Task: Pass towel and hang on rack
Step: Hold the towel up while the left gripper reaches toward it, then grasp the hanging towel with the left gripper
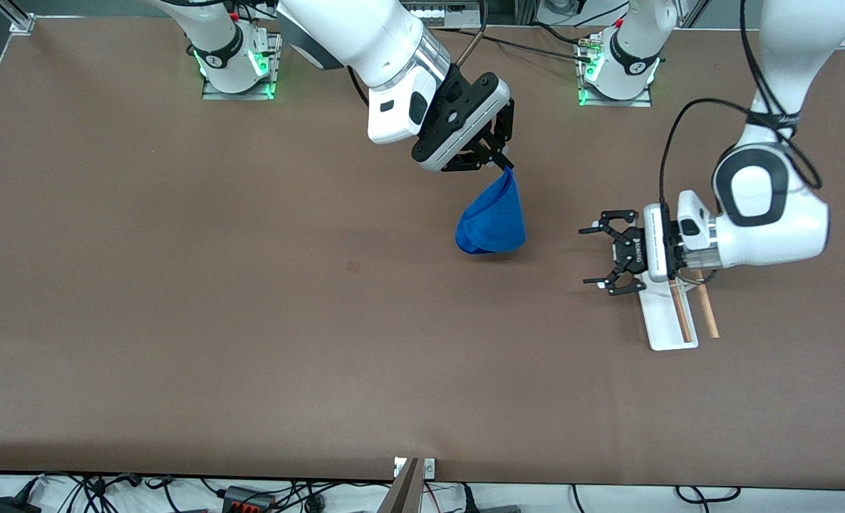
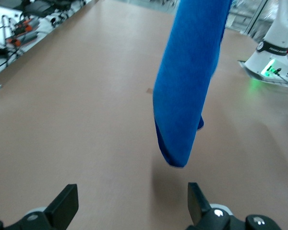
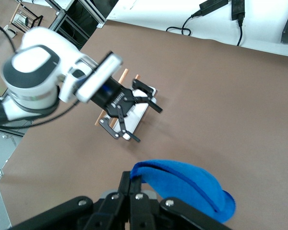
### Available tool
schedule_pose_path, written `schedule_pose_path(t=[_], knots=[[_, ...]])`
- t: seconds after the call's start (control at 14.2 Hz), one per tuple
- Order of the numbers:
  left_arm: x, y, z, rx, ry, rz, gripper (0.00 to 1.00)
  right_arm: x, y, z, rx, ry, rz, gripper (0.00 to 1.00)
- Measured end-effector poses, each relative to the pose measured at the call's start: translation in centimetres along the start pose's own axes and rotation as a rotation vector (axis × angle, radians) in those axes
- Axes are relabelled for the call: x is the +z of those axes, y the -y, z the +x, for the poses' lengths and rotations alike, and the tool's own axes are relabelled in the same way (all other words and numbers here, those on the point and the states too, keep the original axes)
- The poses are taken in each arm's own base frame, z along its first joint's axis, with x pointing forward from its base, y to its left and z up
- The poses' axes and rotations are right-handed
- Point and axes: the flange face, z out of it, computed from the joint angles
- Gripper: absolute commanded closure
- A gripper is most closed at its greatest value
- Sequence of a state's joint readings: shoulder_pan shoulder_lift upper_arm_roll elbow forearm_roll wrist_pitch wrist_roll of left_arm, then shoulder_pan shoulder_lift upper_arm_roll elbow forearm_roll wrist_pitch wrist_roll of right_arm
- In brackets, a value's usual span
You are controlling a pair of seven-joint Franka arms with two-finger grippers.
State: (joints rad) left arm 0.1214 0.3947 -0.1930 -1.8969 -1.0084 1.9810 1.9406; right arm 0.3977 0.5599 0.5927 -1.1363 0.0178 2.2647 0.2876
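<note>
The right gripper (image 1: 502,158) has its black fingers pinched tight on the top corner of a bright blue cloth towel (image 1: 492,217), which hangs down from the fingertips in a loose folded drape, its lower end clear of the brown tabletop (image 1: 180,299). Above the fingers the black hand tilts steeply down and toward the left arm's end, and the thick white right arm runs back up to its base.

The left gripper (image 1: 604,256) has its black fingers spread wide and holds nothing. It slants down, pointing at the towel across a gap of bare table. In the left wrist view the towel (image 2: 189,81) hangs between the two spread fingertips (image 2: 65,203) but well ahead of them. Its white wrist bends back over the rack, the elbow raised toward the table's end.

The rack (image 1: 672,313), a narrow white tray base with two light-brown wooden rods, stands partly under the left wrist, toward the left arm's end.

Wide open tabletop surrounds both grippers toward the front camera.
</note>
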Motion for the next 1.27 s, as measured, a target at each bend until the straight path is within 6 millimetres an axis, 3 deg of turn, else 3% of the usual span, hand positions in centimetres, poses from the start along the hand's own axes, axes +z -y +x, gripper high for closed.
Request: schedule_pose_path(t=[0.49, 0.85, 0.99, 1.13, 1.27], knots=[[8.7, -0.5, -2.6, 0.046, -0.192, 0.025, 0.00, 0.4, -0.2, -0.1, 0.002, 0.006, -0.001, 1.00], [12.6, -1.6, -0.7, 0.043, -0.217, 0.060, 0.00, 0.5, -0.2, -0.1, 0.003, 0.006, -0.001, 1.00], [14.1, -2.4, -0.3, 0.049, -0.222, 0.060, 0.18, 0.5, -0.2, -0.1, 0.003, 0.006, -0.001, 1.00], [14.7, -2.7, -0.3, 0.083, -0.227, 0.074, 0.30, 0.5, -0.2, -0.1, 0.003, 0.006, -0.001, 1.00], [15.1, -2.7, -0.9, 0.110, -0.247, 0.092, 0.63, 0.5, -0.2, -0.1, 0.003, 0.006, -0.001, 1.00]])
